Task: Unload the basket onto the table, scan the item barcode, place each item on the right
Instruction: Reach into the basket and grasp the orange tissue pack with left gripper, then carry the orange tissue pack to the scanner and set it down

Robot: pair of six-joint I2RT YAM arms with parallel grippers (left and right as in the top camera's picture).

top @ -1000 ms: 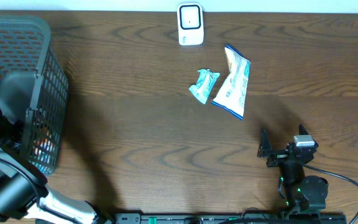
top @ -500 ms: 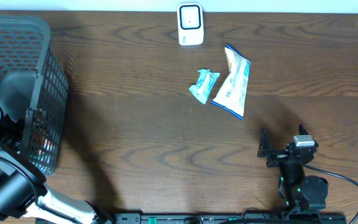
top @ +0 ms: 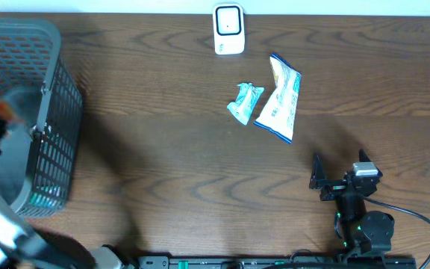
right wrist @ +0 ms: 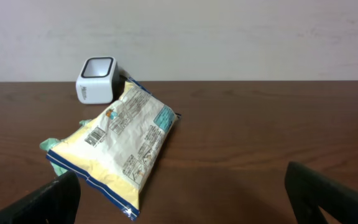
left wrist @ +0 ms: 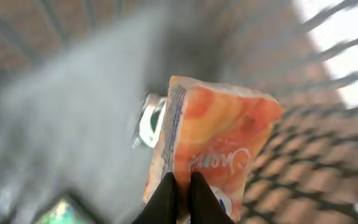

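An orange snack packet (left wrist: pixel 219 140) hangs inside the dark mesh basket (top: pixel 47 33), and my left gripper (left wrist: pixel 179 198) is shut on its upper edge. From overhead, the left arm is a blur over the basket with a speck of the orange packet (top: pixel 2 110) showing. The white barcode scanner (top: pixel 228 30) stands at the table's far edge, also in the right wrist view as the scanner (right wrist: pixel 96 79). My right gripper (top: pixel 340 163) rests open near the front right, nothing between its fingers (right wrist: pixel 48 199).
A yellow-and-white bag (top: pixel 278 97) and a small teal packet (top: pixel 243 103) lie just in front of the scanner. The basket wall (left wrist: pixel 303 165) surrounds the left gripper, with a teal item (left wrist: pixel 58 211) at its bottom.
The left gripper has shut on the orange packet, and the left arm has moved up and back over the basket, now blurred. The right arm is unchanged.
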